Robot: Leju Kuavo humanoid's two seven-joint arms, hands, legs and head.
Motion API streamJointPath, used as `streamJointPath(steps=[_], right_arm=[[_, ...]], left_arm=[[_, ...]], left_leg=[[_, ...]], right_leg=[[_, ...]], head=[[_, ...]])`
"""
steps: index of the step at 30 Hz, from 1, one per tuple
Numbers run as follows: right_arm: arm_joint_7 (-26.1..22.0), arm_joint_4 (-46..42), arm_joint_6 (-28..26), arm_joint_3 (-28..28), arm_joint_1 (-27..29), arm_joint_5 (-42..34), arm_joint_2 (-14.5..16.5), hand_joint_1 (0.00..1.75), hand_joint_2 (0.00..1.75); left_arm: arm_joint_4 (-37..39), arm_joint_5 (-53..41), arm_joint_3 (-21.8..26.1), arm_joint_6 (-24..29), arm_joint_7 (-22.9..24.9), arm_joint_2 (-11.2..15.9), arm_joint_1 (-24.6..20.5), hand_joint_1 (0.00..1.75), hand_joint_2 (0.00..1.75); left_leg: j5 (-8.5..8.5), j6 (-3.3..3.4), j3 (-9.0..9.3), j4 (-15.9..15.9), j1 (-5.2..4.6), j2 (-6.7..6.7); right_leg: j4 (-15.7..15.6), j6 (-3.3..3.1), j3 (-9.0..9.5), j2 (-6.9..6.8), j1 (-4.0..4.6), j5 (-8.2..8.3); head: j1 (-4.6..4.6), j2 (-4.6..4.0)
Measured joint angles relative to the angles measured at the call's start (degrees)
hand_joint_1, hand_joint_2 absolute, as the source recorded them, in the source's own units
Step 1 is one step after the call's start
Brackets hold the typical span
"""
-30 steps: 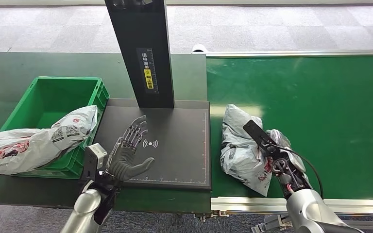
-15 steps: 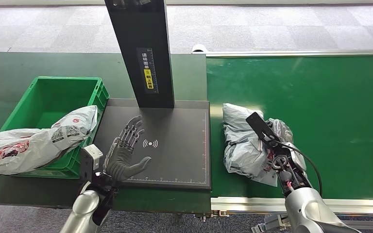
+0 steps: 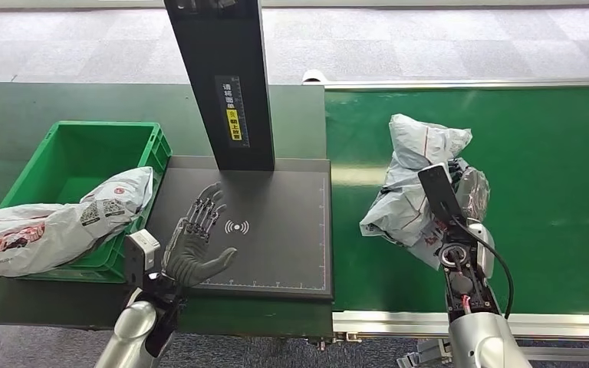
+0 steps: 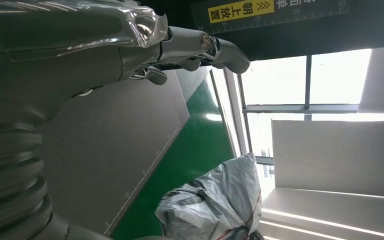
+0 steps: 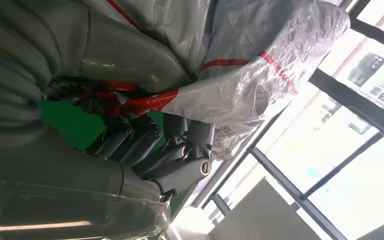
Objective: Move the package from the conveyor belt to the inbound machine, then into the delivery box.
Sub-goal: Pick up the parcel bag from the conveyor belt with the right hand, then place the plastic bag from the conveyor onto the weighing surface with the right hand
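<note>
Even, bright overhead light in the head view, sharp throughout; soft shadows only. Pale glare streak on the conveyor belt (image 3: pixel 506 153) at 9 o'clock of the package (image 3: pixel 418 184). Left wrist view: windows at 3 o'clock blown out white, the left hand (image 4: pixel 55 65) dim and soft-focused. Right wrist view: backlit, windows overexposed, plastic wrap glinting, close fingers (image 5: pixel 145 145) blurry.

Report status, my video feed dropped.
Right robot hand grips package above conveyor belt. Left robot hand open over inbound machine. Path clear.
</note>
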Motion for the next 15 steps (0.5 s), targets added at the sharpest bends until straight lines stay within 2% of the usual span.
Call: streamJointPath(steps=[5,10,15], right_arm=[[-0.36,-4.54,-0.27,-0.12,1.70,-0.43,0.43,1.75,1.75],[-5.42,-10.16,-4.45,-0.09,4.15,-3.69,1.09,1.75,1.75],[-7.76,-18.93,-7.61,0.95,6.58,-5.74,1.96,1.75,1.75]], left_arm=[[0.17,0.01,0.00,-0.03,-0.05,0.00,-0.06,0.00,1.75],[0.67,0.02,0.00,-0.07,-0.52,-0.02,-0.66,0.00,1.75],[2.19,0.01,-0.02,0.13,-0.67,-0.15,-2.73,0.00,1.75]], left_leg=[[0.01,0.00,0.01,0.00,0.00,0.01],[0.01,0.01,0.00,0.01,0.00,-0.06],[0.01,0.00,-0.01,0.00,0.00,-0.02]], right_leg=[[0.00,0.00,0.00,0.00,0.00,0.01],[0.00,0.00,-0.01,-0.01,0.00,0.01],[0.00,0.00,-0.01,0.00,0.00,0.00]], head=[[0.01,0.01],[0.00,0.01],[0.01,0.01]])
